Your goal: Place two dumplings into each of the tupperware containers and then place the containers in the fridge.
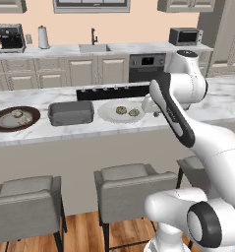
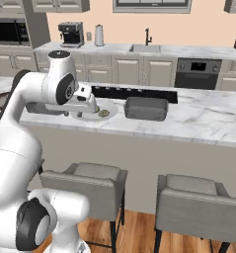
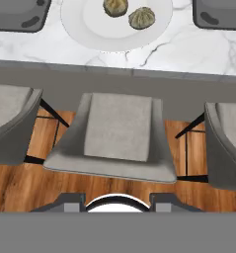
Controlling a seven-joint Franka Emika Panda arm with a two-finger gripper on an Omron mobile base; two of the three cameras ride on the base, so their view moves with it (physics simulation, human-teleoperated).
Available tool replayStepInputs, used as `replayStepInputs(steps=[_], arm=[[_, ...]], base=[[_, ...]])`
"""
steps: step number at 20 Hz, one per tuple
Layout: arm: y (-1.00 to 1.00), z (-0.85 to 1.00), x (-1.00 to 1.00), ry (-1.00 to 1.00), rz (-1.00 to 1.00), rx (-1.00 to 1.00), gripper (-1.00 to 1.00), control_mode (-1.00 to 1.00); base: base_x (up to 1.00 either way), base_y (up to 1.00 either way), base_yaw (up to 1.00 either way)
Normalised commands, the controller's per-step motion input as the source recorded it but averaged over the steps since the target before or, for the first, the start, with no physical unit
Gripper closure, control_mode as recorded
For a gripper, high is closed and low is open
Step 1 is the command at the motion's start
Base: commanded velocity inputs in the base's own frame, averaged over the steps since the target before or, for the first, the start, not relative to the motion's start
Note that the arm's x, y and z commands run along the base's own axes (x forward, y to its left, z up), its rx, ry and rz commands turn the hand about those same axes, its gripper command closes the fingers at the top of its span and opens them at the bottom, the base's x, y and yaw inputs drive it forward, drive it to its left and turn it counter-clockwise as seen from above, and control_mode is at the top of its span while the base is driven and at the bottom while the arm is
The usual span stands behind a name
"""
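dumplings (image 3: 129,13): two on the white plate (image 3: 85,29), just ahead of the gripper (image 3: 117,205) | two more on the brown plate (image 1: 33,120), way off to its left | tubs (image 1: 71,112) either side of the white plate | gripper: over the counter edge (image 3: 188,49), can't tell if it's open tbh

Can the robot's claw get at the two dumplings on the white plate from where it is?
Probably yes. The claw hangs near the white plate, the two dumplings lie uncovered on it, and nothing stands in between. It would still have to tip down toward them.
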Motion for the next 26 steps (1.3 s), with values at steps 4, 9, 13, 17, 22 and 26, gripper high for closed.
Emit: replayStepInputs(steps=[4,9,13,17,22,26], arm=[[0.03,-0.13,0.48,0.03,0.00,0.00,-1.00,-1.00],[0.02,-0.35,1.00,0.02,-0.02,0.00,-1.00,-1.00],[0.00,-0.32,1.00,0.00,-0.02,0.00,-1.00,-1.00],[0.00,-0.19,0.99,0.02,0.00,0.00,-1.00,-1.00],[0.00,-0.31,0.63,0.02,0.00,0.00,-1.00,-1.00],[0.00,-0.46,0.07,-0.04,0.00,0.00,-1.00,-1.00]], base=[[0.00,0.00,0.00],[0.00,0.00,0.00],[0.00,0.00,0.00],[0.00,0.00,0.00],[0.00,0.00,0.00],[0.00,0.00,0.00]])
